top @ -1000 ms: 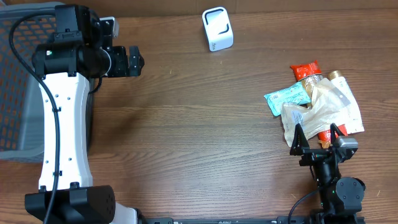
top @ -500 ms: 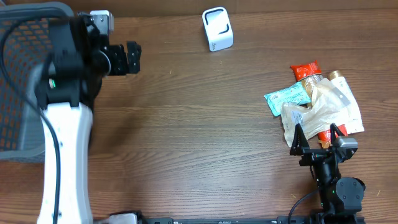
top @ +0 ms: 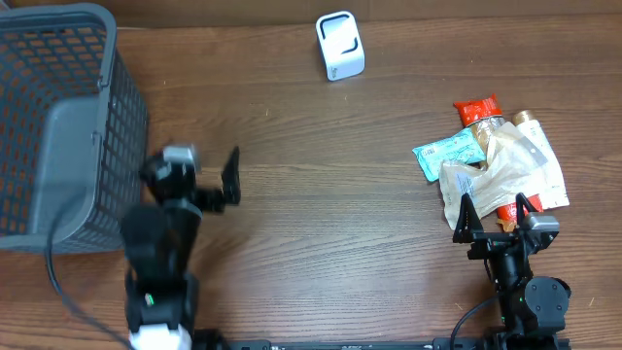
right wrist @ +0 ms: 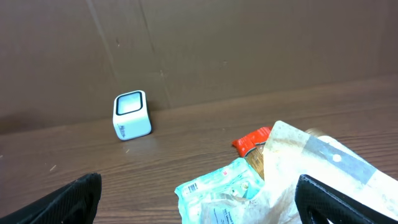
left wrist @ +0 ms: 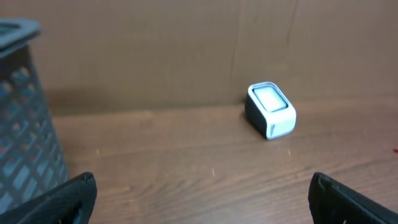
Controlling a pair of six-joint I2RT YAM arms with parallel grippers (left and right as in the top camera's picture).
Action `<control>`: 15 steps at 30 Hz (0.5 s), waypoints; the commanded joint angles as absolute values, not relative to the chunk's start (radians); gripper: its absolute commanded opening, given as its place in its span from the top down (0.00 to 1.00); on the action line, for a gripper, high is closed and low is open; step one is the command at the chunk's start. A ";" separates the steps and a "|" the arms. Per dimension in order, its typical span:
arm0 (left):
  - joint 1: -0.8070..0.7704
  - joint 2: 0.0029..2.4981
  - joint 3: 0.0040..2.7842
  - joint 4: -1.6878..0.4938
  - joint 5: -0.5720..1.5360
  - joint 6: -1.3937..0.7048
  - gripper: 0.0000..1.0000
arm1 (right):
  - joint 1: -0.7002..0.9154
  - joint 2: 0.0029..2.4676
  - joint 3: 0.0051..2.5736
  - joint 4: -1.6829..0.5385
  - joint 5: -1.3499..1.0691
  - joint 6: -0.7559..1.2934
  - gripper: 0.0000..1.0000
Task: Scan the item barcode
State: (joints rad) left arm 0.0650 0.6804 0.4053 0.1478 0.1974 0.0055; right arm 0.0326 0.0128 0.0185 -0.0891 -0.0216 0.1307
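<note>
Bench [top: 321, 214]: brown wood grain, matte. The broad middle strip, from the basket across to the item pile, is open.

Far left corner: basket [top: 58, 126], grey plastic lattice with a solid rim. Its walls stand upright and it runs along the left edge.

Far edge, a little right of centre: scanner [top: 339, 45], a small white rounded block with a dark side and a pale window face. It stands well apart from everything else.

Right edge, mid-depth: the items lie in a heap, touching and overlapping.
- Teal packet [top: 449, 153]: flat, glossy film, on the heap's left side. In the right wrist view it carries a white printed label [right wrist: 200, 186], but the bars are too small to tell.
- Tan pouch [top: 505, 175]: crinkled and translucent, lying over the others.
- Red-topped pack [top: 478, 109]: pokes out on the far side of the heap.

Left hand [top: 206, 183]: towards the near left corner, just beside the basket, over bare wood. It looks blurred from overhead. Its fingers are spread wide and hold nothing.

Right hand [top: 496, 210]: near edge, at the near side of the heap. Its fingers are spread wide, with the tips over the pouch's near edge and nothing gripped.
</note>
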 commanded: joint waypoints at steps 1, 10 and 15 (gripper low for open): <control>0.063 0.526 0.263 0.197 0.179 0.003 0.01 | 0.029 0.003 0.008 -0.083 -0.020 0.133 0.00; 0.002 0.163 0.038 0.188 0.081 0.061 0.00 | 0.029 0.003 0.008 -0.083 -0.020 0.133 0.00; -0.027 0.043 0.004 0.067 0.070 0.172 0.00 | 0.029 0.003 0.008 -0.083 -0.020 0.133 0.00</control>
State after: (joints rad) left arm -0.0189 0.0994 0.0189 0.1184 0.1047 0.0834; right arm 0.0326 0.0128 0.0185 -0.0898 -0.0212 0.1299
